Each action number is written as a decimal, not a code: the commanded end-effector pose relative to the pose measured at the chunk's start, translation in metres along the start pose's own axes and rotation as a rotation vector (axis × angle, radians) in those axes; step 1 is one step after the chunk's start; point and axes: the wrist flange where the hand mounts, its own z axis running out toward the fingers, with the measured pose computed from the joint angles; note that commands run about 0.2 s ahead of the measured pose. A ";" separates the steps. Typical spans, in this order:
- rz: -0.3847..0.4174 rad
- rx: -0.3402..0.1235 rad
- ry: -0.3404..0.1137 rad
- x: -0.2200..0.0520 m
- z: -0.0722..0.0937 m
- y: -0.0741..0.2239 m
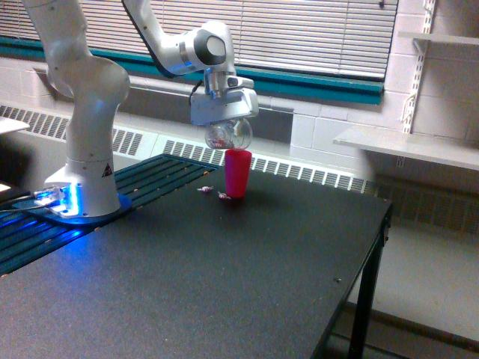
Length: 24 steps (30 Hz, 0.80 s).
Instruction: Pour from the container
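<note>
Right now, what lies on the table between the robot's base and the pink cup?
In the exterior view, small spilled pieces lie on the table, close beside the pink cup; otherwise bare up to the robot's base.

Lab: robot arm (pixel 90 97) on black bench (pixel 224 284).

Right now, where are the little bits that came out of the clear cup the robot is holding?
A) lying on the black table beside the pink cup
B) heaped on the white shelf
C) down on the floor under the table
A: a few small pieces lie on the black table, just to the exterior view's left of the pink cup, below the tipped clear tumbler.
</note>
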 end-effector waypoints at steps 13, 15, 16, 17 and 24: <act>-0.070 -0.046 0.000 0.002 -0.009 0.001; -0.076 -0.052 -0.004 0.000 -0.008 0.001; -0.080 -0.054 -0.007 -0.001 -0.008 0.000; -0.083 -0.056 -0.012 -0.003 -0.007 0.000; -0.102 -0.066 -0.023 -0.011 -0.007 -0.005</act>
